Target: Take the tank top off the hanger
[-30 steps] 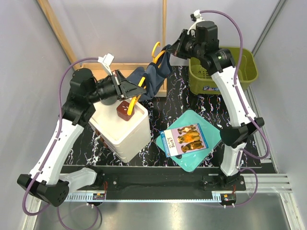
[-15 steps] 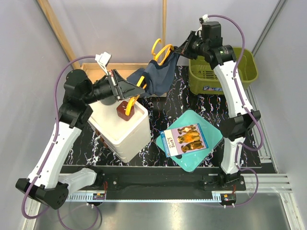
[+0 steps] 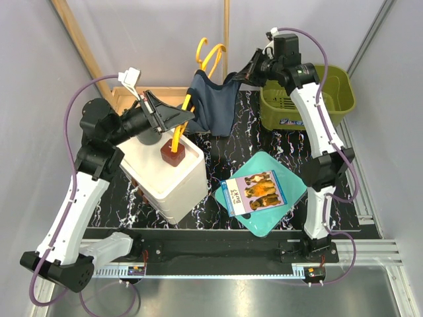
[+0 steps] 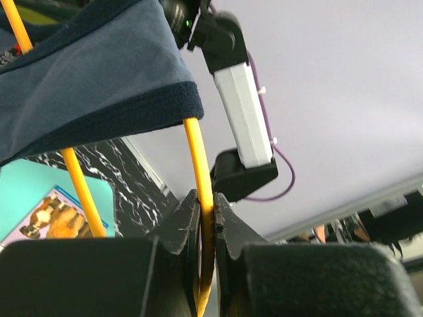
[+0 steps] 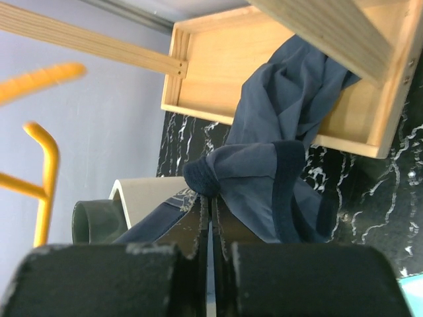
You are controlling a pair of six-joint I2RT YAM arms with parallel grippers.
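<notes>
The yellow-orange hanger (image 3: 206,54) hangs tilted above the back of the table, its hook pointing up and back. My left gripper (image 3: 187,117) is shut on its thin lower bar (image 4: 196,155). The slate-blue tank top (image 3: 215,105) is stretched between the hanger and my right gripper (image 3: 242,77), which is shut on a bunched strap (image 5: 206,179). In the left wrist view the fabric (image 4: 86,79) still drapes over the hanger's bars. In the right wrist view the rest of the tank top (image 5: 284,125) hangs below, and part of the hanger (image 5: 45,165) shows at the left.
A white box (image 3: 165,178) with a maroon block (image 3: 173,153) on top sits under the left gripper. A green basket (image 3: 310,99) stands back right, a teal tray (image 3: 281,172) with a picture book (image 3: 259,191) in the middle, and a wooden rack post (image 3: 226,30) with its base tray (image 3: 135,96) behind.
The left gripper has swung the hanger left and more upright, baring the hook. The right gripper has kept the strap, so the tank top has spread out flat between them.
</notes>
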